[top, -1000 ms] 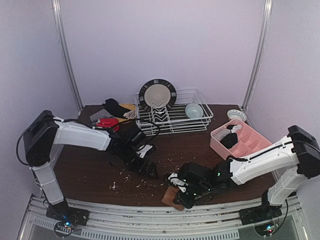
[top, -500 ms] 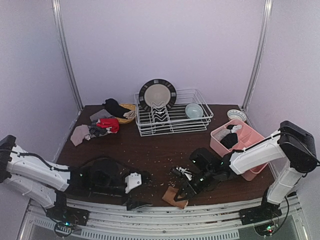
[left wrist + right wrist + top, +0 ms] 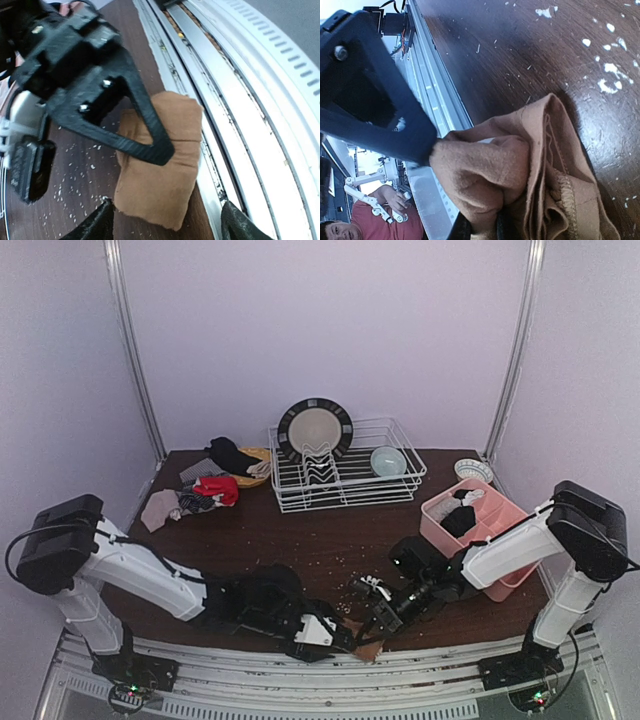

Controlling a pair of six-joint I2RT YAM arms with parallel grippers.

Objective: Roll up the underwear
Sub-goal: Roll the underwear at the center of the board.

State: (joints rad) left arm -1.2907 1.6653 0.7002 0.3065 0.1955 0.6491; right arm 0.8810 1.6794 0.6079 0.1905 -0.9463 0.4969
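A brown underwear (image 3: 162, 175) lies folded at the table's front edge, partly over the metal rail (image 3: 240, 130); in the top view the brown underwear (image 3: 367, 648) shows just a corner. My right gripper (image 3: 481, 228) is shut on a bunched fold of it (image 3: 490, 170); the right gripper (image 3: 378, 624) sits right behind the cloth. My left gripper (image 3: 167, 231) is open, one fingertip on each side of the cloth's near end, and in the top view the left gripper (image 3: 335, 635) is beside the right one. More underwear (image 3: 200, 490) is piled at the back left.
A white dish rack (image 3: 400, 480) at the back middle holds a plate (image 3: 315, 430) and a bowl (image 3: 388, 460). A pink compartment tray (image 3: 500, 530) stands at the right, behind the right arm. A small bowl (image 3: 472, 470) sits behind it. Crumbs dot the table.
My left arm swept from mid-table out to the left and then right along the front edge to the brown underwear, its jaws narrowing a little. The right gripper shifted slightly right with the cloth.
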